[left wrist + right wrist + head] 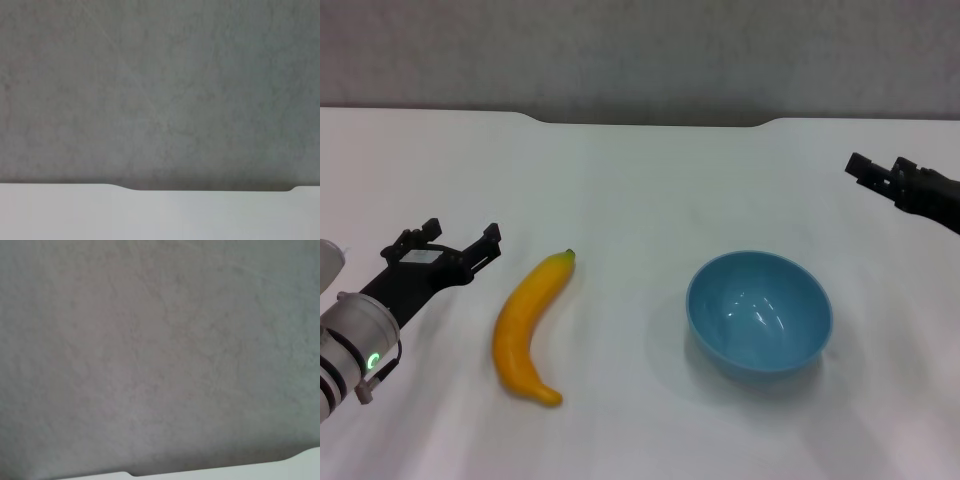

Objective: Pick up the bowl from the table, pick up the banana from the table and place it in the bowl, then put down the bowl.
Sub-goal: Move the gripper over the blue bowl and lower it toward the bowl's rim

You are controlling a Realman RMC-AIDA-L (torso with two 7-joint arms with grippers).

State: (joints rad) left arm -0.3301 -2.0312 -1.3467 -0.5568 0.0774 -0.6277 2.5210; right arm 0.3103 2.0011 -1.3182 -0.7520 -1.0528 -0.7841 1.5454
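Nothing lifted yet: the bowl [759, 312] sits lower right on the table [640, 180], the banana [527, 330] lower left. Left gripper [460, 240] hovers beside the banana, fingers spread. Right gripper [868, 170], upper right, is cut off, grip unreadable; it must drop to the bowl's rim.
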